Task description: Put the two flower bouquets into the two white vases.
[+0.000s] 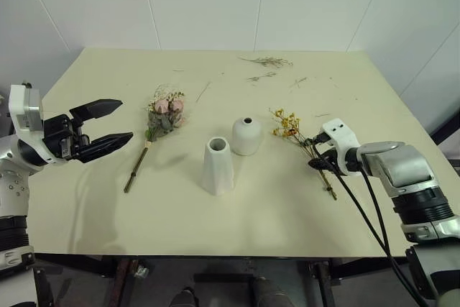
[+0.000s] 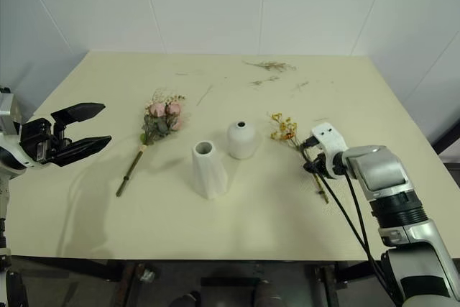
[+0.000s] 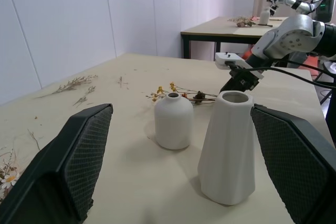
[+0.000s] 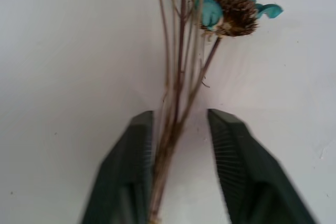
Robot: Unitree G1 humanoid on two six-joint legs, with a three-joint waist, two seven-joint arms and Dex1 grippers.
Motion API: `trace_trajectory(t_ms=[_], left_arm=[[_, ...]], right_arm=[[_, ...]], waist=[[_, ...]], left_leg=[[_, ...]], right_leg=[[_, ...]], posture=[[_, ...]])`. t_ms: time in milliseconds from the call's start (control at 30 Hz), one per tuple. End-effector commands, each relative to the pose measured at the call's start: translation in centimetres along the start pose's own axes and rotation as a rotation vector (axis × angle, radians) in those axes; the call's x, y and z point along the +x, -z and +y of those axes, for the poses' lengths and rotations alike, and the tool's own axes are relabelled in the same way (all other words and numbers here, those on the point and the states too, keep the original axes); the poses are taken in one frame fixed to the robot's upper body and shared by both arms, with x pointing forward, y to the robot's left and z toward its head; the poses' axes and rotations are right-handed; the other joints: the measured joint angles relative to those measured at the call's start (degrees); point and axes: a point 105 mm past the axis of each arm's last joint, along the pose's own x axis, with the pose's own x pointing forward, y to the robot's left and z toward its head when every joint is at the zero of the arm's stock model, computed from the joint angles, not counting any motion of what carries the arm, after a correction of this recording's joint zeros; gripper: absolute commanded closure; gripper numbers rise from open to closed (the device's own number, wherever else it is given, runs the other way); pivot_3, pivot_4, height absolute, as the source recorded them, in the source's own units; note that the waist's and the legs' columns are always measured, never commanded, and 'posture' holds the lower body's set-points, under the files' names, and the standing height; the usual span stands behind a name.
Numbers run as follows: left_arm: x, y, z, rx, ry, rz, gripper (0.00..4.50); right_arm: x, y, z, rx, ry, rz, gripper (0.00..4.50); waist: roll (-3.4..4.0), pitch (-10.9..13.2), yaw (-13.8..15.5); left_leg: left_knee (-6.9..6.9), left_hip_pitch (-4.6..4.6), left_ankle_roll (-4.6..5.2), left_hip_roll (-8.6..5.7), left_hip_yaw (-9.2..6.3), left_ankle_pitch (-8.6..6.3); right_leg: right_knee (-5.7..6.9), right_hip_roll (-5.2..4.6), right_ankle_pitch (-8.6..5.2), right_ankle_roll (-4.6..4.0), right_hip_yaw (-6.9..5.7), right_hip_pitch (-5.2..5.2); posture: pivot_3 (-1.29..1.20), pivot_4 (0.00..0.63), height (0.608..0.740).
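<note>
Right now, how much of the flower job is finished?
Nothing is finished: both white vases are empty. The right gripper is closing around the yellow bouquet's stems on the table. The rose bouquet lies untouched; the left gripper waits open.

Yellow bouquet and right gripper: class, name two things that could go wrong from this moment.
1. The right gripper straddles the yellow bouquet stems off-centre, with a gap beside one finger; some thin stems may slip out when lifted.
2. The rounded vase has a small mouth; splayed stems could miss it or tip the vase.
</note>
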Motion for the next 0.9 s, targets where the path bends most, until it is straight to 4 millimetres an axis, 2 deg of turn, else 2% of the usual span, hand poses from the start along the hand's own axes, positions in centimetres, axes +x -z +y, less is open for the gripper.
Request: trace_trajectory(t_ms=[33, 67, 100, 233, 533, 700, 800, 900], left_arm=[[-0.4, -1.7, 0.1, 0.059, -0.007, -0.036, 0.0], [-0.4, -1.7, 0.1, 0.061, -0.01, -0.033, 0.0], [-0.5, -1.7, 0.1, 0.063, -0.014, -0.029, 0.0], [-0.6, -1.7, 0.2, 0.065, -0.02, -0.023, 0.0], [-0.4, -1.6, 0.3, 0.066, -0.024, -0.016, 0.0], [-0.2, -1.4, 0.4, 0.065, -0.022, -0.013, 0.0], [0.0, -1.3, 0.4, 0.06, -0.017, -0.014, 0.0], [0.2, -1.1, 0.4, 0.054, -0.01, -0.016, 0.0]], right_arm=[[-0.5, -1.5, -0.9, -0.011, 0.052, -0.064, 4.08], [-0.6, -1.8, -1.0, -0.009, 0.056, -0.079, 4.44], [-0.6, -2.3, -1.1, -0.012, 0.064, -0.099, 4.48], [-1.1, -4.1, -1.5, -0.021, 0.091, -0.185, 4.48], [-2.7, -11.0, -3.0, -0.032, 0.215, -0.548, 4.48], [-4.6, -15.6, -1.6, -0.046, 0.217, -0.903, 4.48], [-4.5, -16.5, -0.3, -0.026, 0.184, -1.005, 4.48], [-3.9, -17.2, 2.1, -0.033, 0.106, -1.075, 4.48]], waist=[[0.0, 0.0, 0.0], [0.0, 0.0, 0.0], [0.0, 0.0, -0.02], [0.0, 0.0, -0.07], [0.0, 0.0, -0.08], [0.0, 0.0, -0.37], [0.0, 0.0, -0.7], [0.0, 0.0, -1.08]], left_leg=[[0.0, 0.0, 0.0, 0.0, 0.0, 0.0], [0.0, 0.0, 0.0, 0.0, 0.0, 0.0], [0.0, 0.0, 0.0, 0.0, 0.0, 0.0], [-0.02, 0.0, 0.0, 0.0, 0.0, 0.0], [-0.04, 0.0, 0.0, 0.0, 0.0, 0.0], [-0.1, 0.0, 0.0, 0.01, 0.0, -0.01], [-0.12, 0.0, -0.01, 0.01, -0.01, -0.01], [-0.12, 0.0, -0.03, 0.01, -0.03, -0.02]], right_leg=[[0.0, 0.0, 0.0, 0.0, 0.0, 0.0], [0.0, 0.0, 0.0, 0.0, 0.0, 0.0], [0.0, 0.0, 0.0, 0.0, 0.0, 0.0], [0.0, 0.0, 0.0, 0.0, 0.0, -0.01], [-0.01, 0.0, 0.01, 0.01, 0.0, -0.01], [0.0, 0.0, 0.01, 0.01, 0.0, -0.03], [0.04, 0.0, 0.03, 0.02, -0.01, -0.03], [0.09, -0.01, 0.04, 0.02, -0.02, -0.03]], posture=[[0.0, 0.15, 0.74], [0.0, 0.15, 0.74], [0.0, 0.15, 0.74], [0.0, 0.15, 0.74], [0.0, 0.15, 0.74], [0.0, 0.15, 0.74], [0.0, 0.15, 0.74], [0.0, 0.15, 0.74]])
